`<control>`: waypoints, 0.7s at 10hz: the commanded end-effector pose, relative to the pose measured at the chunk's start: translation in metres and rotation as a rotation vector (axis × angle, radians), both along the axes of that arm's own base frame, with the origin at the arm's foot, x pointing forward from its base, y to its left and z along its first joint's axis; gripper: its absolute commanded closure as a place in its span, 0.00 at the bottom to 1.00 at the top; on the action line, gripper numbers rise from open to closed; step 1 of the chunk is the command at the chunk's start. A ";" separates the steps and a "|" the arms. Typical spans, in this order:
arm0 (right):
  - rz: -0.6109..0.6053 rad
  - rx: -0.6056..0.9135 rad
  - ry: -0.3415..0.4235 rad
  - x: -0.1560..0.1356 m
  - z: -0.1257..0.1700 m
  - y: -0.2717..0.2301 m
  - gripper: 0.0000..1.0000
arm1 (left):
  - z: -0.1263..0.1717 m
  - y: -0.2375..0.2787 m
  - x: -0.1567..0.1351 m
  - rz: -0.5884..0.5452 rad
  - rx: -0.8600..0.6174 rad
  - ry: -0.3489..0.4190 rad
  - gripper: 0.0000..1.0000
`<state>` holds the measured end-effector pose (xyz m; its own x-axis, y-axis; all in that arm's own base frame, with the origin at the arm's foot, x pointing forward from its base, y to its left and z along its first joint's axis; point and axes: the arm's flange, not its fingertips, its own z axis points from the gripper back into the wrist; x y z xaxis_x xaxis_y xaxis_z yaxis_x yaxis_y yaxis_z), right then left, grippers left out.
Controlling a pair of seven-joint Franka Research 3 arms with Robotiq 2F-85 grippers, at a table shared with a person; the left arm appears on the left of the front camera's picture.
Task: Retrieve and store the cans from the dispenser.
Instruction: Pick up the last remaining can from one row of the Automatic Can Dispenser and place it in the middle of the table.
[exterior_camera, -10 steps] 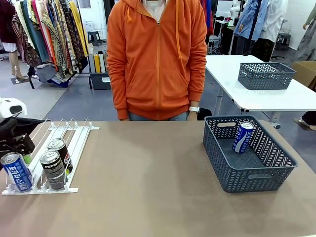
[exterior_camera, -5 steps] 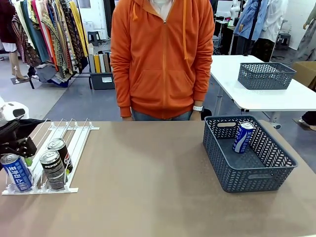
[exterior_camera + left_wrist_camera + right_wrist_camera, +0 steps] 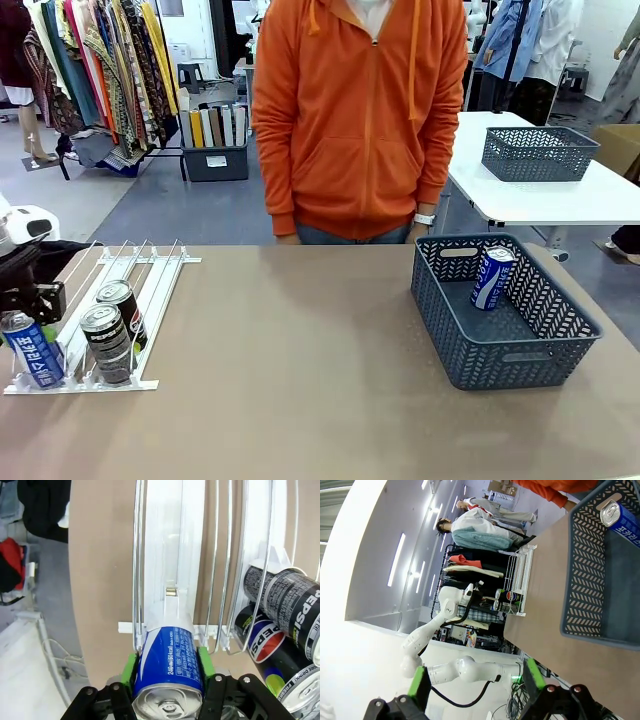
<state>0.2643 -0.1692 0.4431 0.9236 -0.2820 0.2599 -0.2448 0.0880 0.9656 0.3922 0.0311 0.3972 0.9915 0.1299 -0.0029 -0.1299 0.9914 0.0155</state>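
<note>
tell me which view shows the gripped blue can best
Left wrist view: the blue can sits close between the left gripper's pads. Front view shows it small, far left; right wrist view, too far to tell.

The brown table [image 3: 300, 375] bears the white dispenser [image 3: 160, 272] at left and a grey mesh basket [image 3: 500, 366] at right.

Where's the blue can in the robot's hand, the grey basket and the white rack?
blue can [image 3: 170, 655]: left wrist view, on its blue side.
grey basket [image 3: 480, 365]: front view, on its near wall.
white rack [image 3: 172, 555]: left wrist view, on the bare white lane.
</note>
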 end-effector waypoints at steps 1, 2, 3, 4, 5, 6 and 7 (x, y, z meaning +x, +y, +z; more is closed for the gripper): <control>-0.003 0.011 -0.009 0.001 0.005 0.000 0.00 | 0.004 0.002 0.000 -0.009 -0.013 0.006 1.00; -0.003 0.011 -0.009 0.001 0.005 0.000 0.00 | 0.003 0.001 0.000 -0.014 -0.015 0.003 1.00; -0.003 0.011 -0.009 0.001 0.005 0.000 0.00 | 0.005 0.000 0.001 -0.017 -0.019 -0.004 1.00; -0.003 0.011 -0.009 0.001 0.005 0.000 0.00 | 0.013 -0.003 -0.001 -0.025 -0.012 -0.018 1.00; -0.003 0.011 -0.009 0.001 0.005 0.000 0.00 | 0.031 -0.006 -0.007 -0.033 -0.016 -0.046 1.00; -0.003 0.011 -0.009 0.001 0.005 0.000 0.00 | 0.061 -0.008 -0.016 -0.064 -0.028 -0.095 1.00; -0.003 0.011 -0.009 0.001 0.005 0.000 0.00 | 0.099 -0.011 -0.028 -0.066 -0.022 -0.140 1.00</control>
<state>0.2643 -0.1692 0.4430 0.9236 -0.2820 0.2595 -0.2445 0.0878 0.9657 0.3765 0.0221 0.4537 0.9935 0.0895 0.0710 -0.0905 0.9958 0.0111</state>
